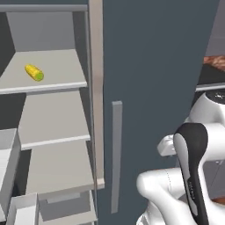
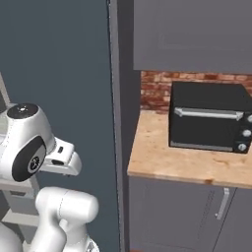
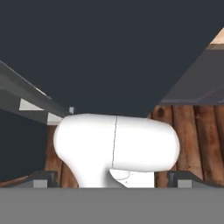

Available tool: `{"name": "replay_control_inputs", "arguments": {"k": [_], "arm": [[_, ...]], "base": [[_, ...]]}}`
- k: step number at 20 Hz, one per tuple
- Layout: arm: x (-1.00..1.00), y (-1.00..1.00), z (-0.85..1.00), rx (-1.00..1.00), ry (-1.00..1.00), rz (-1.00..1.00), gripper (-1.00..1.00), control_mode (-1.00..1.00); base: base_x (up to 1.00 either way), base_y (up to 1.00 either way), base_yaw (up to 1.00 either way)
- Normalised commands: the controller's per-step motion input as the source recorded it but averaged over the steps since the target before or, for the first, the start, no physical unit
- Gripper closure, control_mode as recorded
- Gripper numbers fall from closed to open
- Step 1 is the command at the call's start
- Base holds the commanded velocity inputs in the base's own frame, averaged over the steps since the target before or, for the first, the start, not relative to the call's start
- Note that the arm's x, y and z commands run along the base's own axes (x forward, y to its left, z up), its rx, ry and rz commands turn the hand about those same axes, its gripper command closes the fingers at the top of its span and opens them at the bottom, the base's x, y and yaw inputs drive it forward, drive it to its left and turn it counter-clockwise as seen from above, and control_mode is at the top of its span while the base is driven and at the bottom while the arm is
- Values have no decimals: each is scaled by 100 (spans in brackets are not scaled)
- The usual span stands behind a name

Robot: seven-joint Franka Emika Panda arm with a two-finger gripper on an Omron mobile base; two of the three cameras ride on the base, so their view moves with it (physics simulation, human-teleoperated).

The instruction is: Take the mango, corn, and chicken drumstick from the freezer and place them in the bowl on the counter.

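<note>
Corn [image 1: 34,72] lies on the top shelf of the open freezer [image 1: 52,79], upper left of the left base view. Fetching seems nearly done. The claw [image 3: 112,180] points at the floor; I cannot tell its opening. Next it must reach that shelf.

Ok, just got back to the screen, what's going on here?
The arm is folded in front of the freezer, whose left side stands open. The corn lies alone on an upper shelf, untouched. The gripper holds nothing, its fingertips spread wide and pointing down at the wood floor. To the right, the counter carries a black toaster oven.
</note>
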Motion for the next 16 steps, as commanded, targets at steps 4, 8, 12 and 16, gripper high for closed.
{"name": "replay_control_inputs", "arguments": {"k": [4,8,12,16], "arm": [[0,0,0,0,0,0,-100,100],[0,0,0,0,0,0,-100,100],[0,0,0,0,0,0,-100,100],[0,0,0,0,0,0,-100,100]], "base": [[1,100,0],[22,85,0],[52,63,0],[73,42,0]]}}
